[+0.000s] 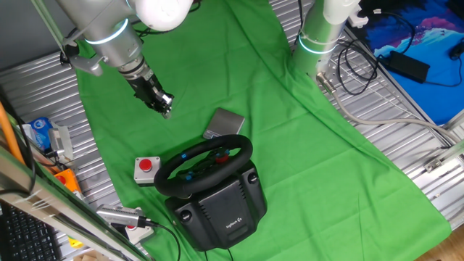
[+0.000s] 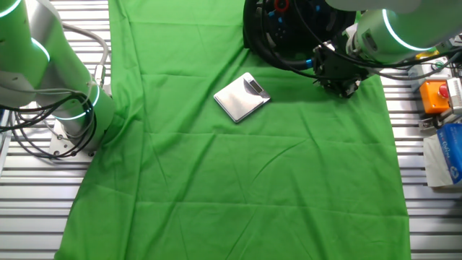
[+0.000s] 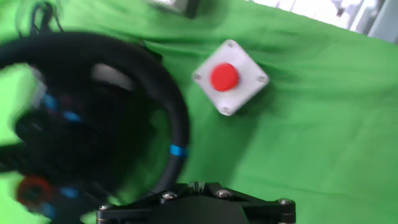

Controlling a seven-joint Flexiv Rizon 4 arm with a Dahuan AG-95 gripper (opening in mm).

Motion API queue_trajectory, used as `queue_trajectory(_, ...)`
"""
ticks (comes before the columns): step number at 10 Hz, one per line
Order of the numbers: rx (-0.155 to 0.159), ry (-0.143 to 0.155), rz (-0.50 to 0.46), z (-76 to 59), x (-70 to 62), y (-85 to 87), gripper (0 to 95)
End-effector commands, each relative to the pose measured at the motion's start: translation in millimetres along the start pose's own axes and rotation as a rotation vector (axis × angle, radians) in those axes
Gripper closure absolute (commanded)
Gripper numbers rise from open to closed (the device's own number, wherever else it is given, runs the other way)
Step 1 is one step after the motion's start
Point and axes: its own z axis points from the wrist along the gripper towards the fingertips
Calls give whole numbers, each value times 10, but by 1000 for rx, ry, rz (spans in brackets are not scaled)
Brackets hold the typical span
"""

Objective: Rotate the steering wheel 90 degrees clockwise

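**Wheel on green cloth, gripper above and apart**

Wheel (image 1: 205, 165): black, round, thick rim, tilted up on a bulky black base (image 1: 221, 209) with a small pale logo. Hub carries small red and blue buttons; the hand view shows a short blue band on the rim. Position: near edge of the cloth in one fixed view, top edge of the frame in the other fixed view, where it is partly cut off.

Gripper (image 1: 163, 107): black, on a silver arm, hanging above the cloth up and left of the wheel, touching nothing. Fingertips are pressed together; in the hand view only the gripper body shows, and the picture is blurred.

Button box (image 1: 146, 169): small, grey, round red button, just left of the wheel.

Flat grey device (image 1: 224, 123): lying on the cloth just behind the wheel.

Surface: wrinkled green cloth (image 1: 304, 152) over a ribbed metal table (image 1: 406, 138).

Surroundings: second silver arm (image 1: 322, 32) standing at the cloth's far edge, black cables beside it; blue mat at the far right corner.
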Motion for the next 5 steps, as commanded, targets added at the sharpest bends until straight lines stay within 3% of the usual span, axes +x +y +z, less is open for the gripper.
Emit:
queue_trajectory(1, 4, -1, 2, 6, 7, 3, 950)
queue_trajectory(5, 6, 1, 17, 7, 7, 3, 950)
